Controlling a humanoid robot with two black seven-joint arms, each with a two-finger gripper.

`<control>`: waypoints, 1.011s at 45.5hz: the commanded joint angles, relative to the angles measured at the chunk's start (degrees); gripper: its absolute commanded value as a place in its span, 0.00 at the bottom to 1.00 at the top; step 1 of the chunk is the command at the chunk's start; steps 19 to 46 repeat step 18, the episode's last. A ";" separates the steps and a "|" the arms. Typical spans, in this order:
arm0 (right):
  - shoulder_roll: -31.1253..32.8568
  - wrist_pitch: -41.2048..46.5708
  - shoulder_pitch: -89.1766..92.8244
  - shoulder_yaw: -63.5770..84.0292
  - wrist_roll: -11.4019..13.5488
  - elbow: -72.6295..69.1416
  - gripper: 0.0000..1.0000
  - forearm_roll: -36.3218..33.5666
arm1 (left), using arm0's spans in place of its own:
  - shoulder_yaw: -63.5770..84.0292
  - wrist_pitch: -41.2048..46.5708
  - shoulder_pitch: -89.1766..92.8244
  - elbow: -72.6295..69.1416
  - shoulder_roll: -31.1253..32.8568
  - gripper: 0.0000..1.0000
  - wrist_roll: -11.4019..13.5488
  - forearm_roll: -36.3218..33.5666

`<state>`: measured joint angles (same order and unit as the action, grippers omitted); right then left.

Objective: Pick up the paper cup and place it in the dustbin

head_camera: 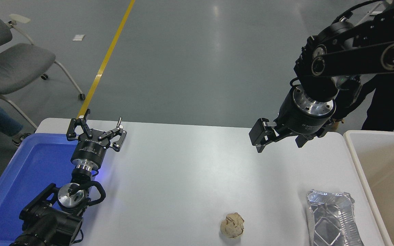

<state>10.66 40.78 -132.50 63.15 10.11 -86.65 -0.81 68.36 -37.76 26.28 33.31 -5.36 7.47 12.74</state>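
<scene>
No paper cup shows anywhere in this view. The dustbin (381, 133), beige with a thick off-white rim, stands at the table's right end and is cut off by the picture's edge. My right gripper (279, 140) hangs above the table's far right part, just left of the dustbin, pointing down. It is open with nothing between its fingers. My left gripper (96, 131) is parked at the lower left beside the blue tray, open and holding nothing.
A blue tray (26, 171) lies at the table's left end. A crumpled brown paper ball (232, 225) and a crinkled foil tray (332, 218) sit near the front edge. A person in dark trousers (388, 106) stands behind the dustbin. A grey chair (12, 65) stands at far left.
</scene>
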 commanded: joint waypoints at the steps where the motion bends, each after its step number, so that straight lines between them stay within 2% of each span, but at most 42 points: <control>1: 0.68 2.81 -1.62 1.97 -0.01 -0.28 1.00 -0.86 | 0.02 -0.03 0.00 0.00 0.00 0.99 0.00 0.00; 46: 0.59 4.22 -2.32 1.89 -0.01 -0.36 1.00 -0.95 | -0.07 0.06 0.00 0.00 0.00 0.99 0.00 0.00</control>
